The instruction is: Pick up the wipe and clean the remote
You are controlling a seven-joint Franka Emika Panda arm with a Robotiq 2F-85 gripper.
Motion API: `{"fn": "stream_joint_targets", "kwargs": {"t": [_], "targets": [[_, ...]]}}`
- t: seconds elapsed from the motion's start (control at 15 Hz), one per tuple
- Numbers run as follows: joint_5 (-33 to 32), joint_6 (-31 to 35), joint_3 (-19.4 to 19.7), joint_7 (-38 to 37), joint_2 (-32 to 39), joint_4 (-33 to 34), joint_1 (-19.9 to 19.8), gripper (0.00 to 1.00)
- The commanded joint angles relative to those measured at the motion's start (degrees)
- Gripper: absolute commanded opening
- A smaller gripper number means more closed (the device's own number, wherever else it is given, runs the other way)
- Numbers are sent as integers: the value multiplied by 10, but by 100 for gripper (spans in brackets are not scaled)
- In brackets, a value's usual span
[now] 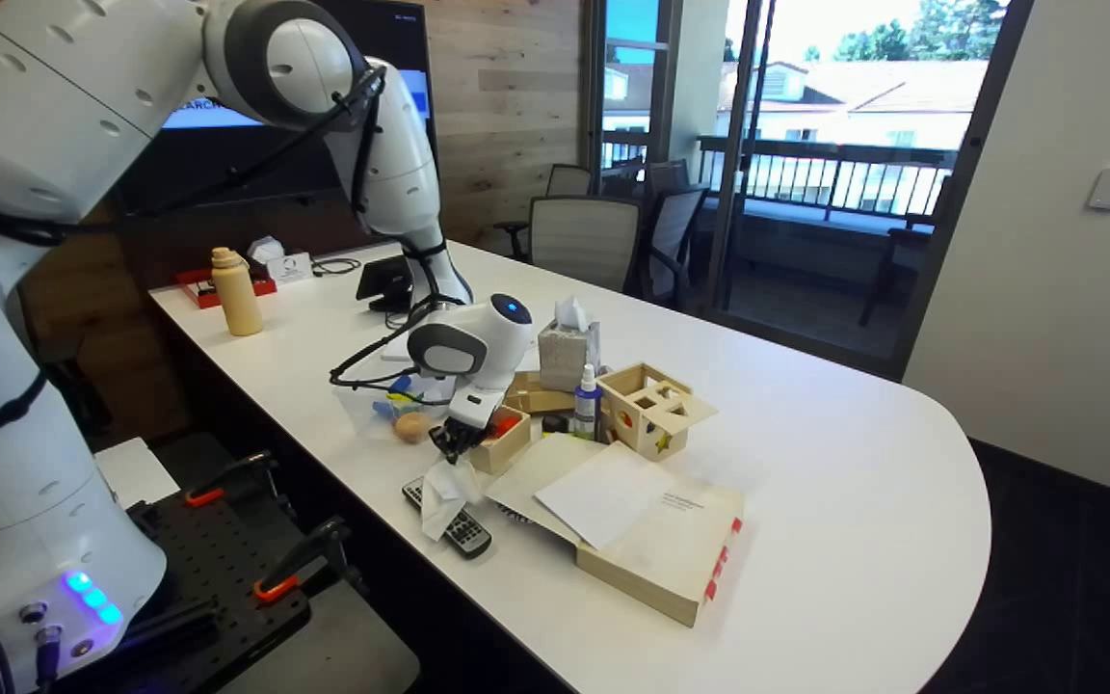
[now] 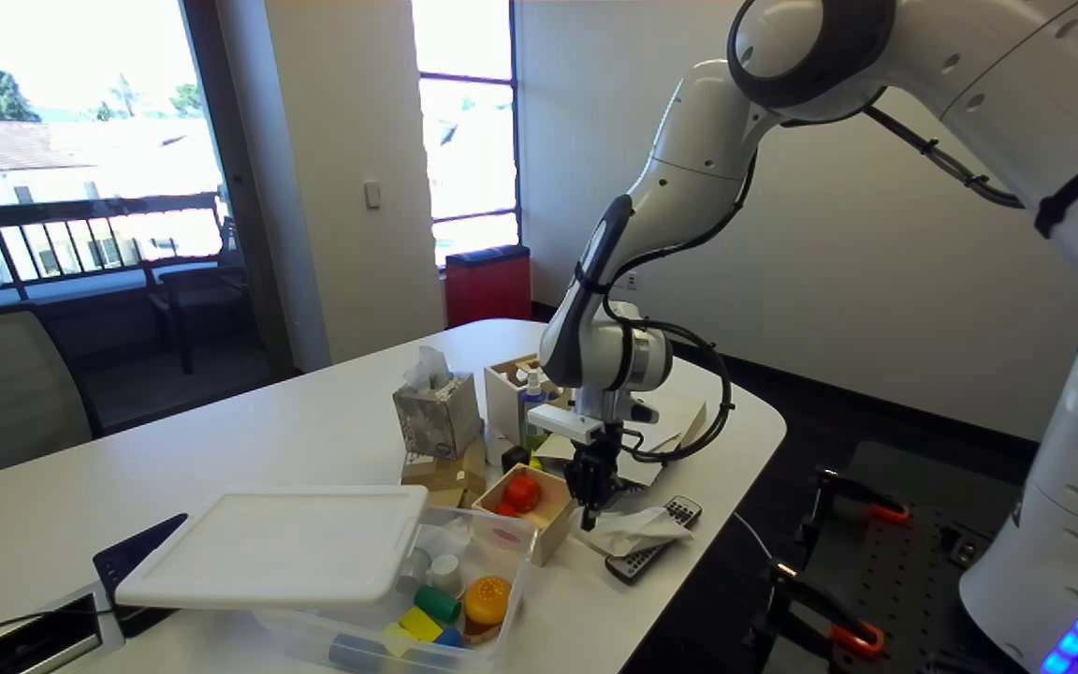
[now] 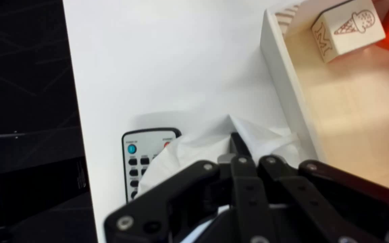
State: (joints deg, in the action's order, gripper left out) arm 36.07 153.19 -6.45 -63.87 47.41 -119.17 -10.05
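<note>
Wrist view: the gripper point(image 3: 239, 145) is closed, pinching the wipe point(image 3: 184, 155), which lies partly over the remote point(image 3: 149, 143) on the white table point(image 3: 167, 67); a wooden box point(image 3: 289, 87) stands just beside the wipe.

paper point(image 1: 603, 496) on a thick book point(image 1: 685, 549), wooden shape sorter point(image 1: 642, 429), tan bottle point(image 1: 239, 301), clear bin point(image 2: 492, 535)

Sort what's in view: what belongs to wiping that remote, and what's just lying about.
For the job: gripper, wipe, remote.

Seemingly lying about: tissue box, spray bottle, thick book, shape-sorter box, open wooden box, clear plastic bin, tan bottle.
</note>
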Motion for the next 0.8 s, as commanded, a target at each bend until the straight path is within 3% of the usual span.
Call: {"fn": "stream_joint_targets", "kwargs": {"t": [0.0,0.33,0.73], "targets": [[37,-33,-8,49,14,32,-1,0],[47,-127,5,56,5,47,9,0],[27,-243,64,2,8,45,48,0]]}}
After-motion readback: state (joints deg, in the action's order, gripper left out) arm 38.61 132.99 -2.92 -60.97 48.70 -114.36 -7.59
